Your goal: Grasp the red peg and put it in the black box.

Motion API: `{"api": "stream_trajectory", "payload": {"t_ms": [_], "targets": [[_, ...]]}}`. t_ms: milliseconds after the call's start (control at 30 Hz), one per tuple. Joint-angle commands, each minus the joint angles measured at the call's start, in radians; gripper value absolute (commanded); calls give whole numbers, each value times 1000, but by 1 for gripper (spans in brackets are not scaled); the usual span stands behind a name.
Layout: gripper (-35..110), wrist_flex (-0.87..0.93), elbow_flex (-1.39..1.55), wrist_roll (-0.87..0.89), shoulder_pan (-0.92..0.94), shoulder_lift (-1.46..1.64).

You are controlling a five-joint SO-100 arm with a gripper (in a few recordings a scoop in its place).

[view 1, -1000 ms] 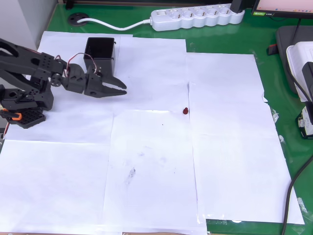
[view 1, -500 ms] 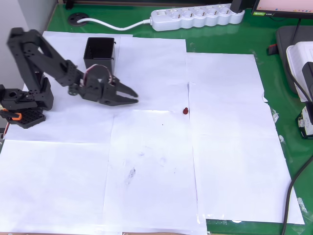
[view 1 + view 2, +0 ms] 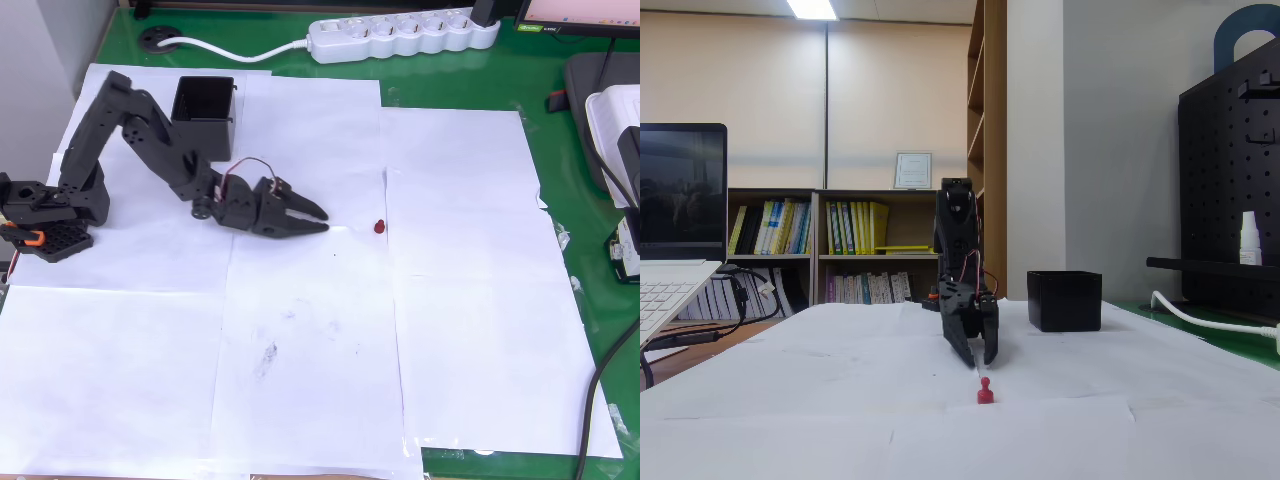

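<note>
The red peg (image 3: 379,227) stands on the white paper near the table's middle; in the fixed view the red peg (image 3: 985,390) is upright in the foreground. The black box (image 3: 205,108) sits at the back left in the overhead view, and the black box (image 3: 1065,300) shows right of the arm in the fixed view. My gripper (image 3: 318,220) is stretched out low over the paper, its tips pointing at the peg and a short gap left of it. Its fingers are slightly apart with nothing between them. In the fixed view my gripper (image 3: 982,361) hangs just behind the peg.
The arm's base (image 3: 45,215) stands at the left edge. A white power strip (image 3: 400,35) and its cable lie along the back. A laptop (image 3: 670,270) and cables sit off the paper at the left of the fixed view. White paper sheets (image 3: 300,380) cover the green table.
The arm has unfolded and reached to the right and downward, carrying the gripper from beside the black box to close by the red peg. The peg has not moved.
</note>
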Motion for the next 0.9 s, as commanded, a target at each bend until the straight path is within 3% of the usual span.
{"api": "stream_trajectory", "payload": {"t_ms": [0,267,867], "targets": [[9,-38,106,-12,8,18],[34,-38,212,-32,17,98],[36,-5,485,-95,46,310]]}}
